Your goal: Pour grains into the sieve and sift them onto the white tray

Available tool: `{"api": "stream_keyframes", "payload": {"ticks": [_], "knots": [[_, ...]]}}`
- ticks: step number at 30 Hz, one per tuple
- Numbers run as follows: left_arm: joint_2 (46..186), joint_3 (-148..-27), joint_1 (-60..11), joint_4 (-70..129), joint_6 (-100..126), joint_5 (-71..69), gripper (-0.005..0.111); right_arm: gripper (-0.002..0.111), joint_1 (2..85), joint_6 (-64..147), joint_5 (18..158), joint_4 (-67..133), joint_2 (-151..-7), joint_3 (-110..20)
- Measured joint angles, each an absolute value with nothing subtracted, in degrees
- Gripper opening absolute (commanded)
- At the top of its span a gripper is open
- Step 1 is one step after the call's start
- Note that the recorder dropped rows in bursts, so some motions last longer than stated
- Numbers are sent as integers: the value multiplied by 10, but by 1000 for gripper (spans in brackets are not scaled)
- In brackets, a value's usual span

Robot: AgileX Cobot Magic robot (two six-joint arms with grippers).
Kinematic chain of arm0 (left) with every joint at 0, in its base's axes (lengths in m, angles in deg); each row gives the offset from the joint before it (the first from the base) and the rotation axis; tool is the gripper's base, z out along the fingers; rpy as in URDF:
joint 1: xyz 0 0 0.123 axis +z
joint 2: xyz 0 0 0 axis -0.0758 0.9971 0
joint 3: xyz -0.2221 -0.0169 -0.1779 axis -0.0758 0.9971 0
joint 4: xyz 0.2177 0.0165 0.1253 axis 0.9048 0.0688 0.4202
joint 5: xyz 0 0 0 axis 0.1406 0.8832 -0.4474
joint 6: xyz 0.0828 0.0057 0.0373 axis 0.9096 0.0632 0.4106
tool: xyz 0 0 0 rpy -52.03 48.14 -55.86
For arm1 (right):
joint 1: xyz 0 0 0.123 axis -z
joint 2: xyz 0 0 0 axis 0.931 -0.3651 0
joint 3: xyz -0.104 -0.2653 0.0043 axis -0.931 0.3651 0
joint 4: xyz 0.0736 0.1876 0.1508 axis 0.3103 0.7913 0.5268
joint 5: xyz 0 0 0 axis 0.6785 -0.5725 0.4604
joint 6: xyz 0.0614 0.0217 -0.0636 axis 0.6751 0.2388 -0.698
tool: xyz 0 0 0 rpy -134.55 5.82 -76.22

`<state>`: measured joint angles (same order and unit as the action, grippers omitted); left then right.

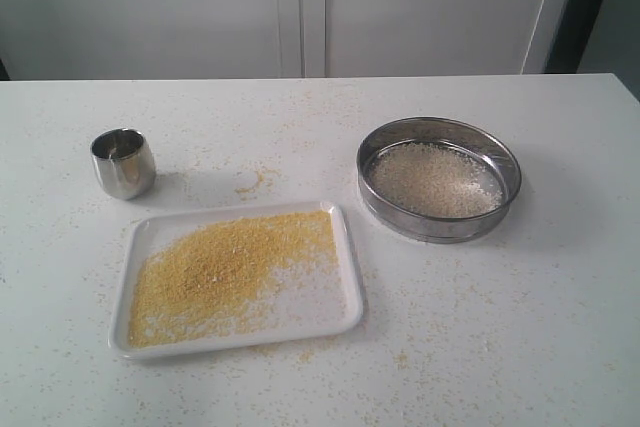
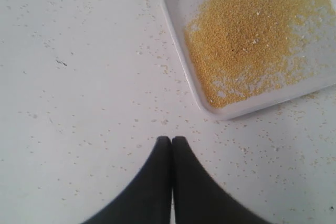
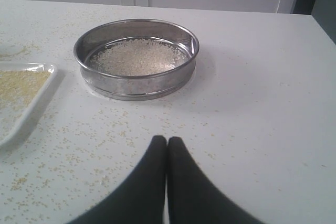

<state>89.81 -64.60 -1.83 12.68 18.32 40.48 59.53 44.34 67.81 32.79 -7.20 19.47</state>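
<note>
Grippers (image 2: 171, 139) (image 3: 167, 139) both closed, empty.

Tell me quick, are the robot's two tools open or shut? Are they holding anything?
Left tool: shut, holding nothing.
Right tool: shut, holding nothing.

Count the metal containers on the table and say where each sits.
2. The steel cup stands behind the left end of the white tray; the sieve sits right of the tray, apart from it. None seems hidden.
</note>
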Motion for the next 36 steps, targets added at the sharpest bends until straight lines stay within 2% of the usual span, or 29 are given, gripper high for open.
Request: {"api": "stream_keyframes", "payload": {"ticks": [19,36], "knots": [[714,-535,22,141,184,310,0,0,595,443,678,328,-72,195],[483,-310,22,141,185,177,0,0,595,443,678,328,-72,195]]}}
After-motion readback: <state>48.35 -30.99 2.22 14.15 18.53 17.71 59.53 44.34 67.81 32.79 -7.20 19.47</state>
